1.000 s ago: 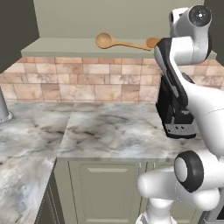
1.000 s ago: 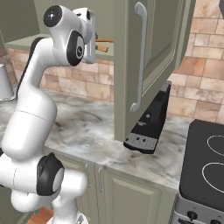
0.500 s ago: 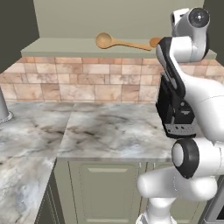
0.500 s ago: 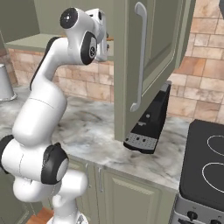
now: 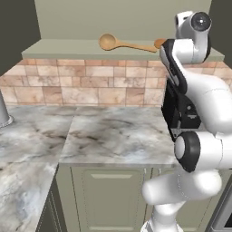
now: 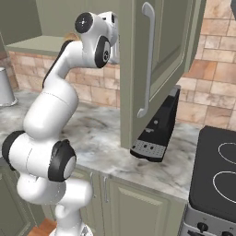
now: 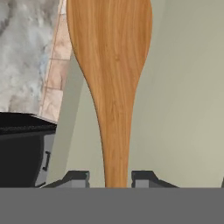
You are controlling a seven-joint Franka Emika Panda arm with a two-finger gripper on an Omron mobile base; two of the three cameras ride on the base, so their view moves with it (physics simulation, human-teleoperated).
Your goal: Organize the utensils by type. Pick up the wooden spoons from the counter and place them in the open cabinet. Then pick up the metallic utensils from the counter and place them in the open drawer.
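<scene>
In the hand view the fingers (image 7: 109, 177) stand narrow, one tip on each side of the handle of an orange-brown wooden spoon (image 7: 111, 70), holding it; its broad bowl points away over the pale cabinet shelf (image 7: 183, 109). Beyond, the marble tabletop (image 5: 113, 136) lies below, with a black appliance (image 6: 159, 129) standing on it by the open cabinet door (image 6: 152, 64). Farther back, the light-tan wooden spoon (image 5: 122, 44) lies flat on the shelf, its handle toward the arm.
</scene>
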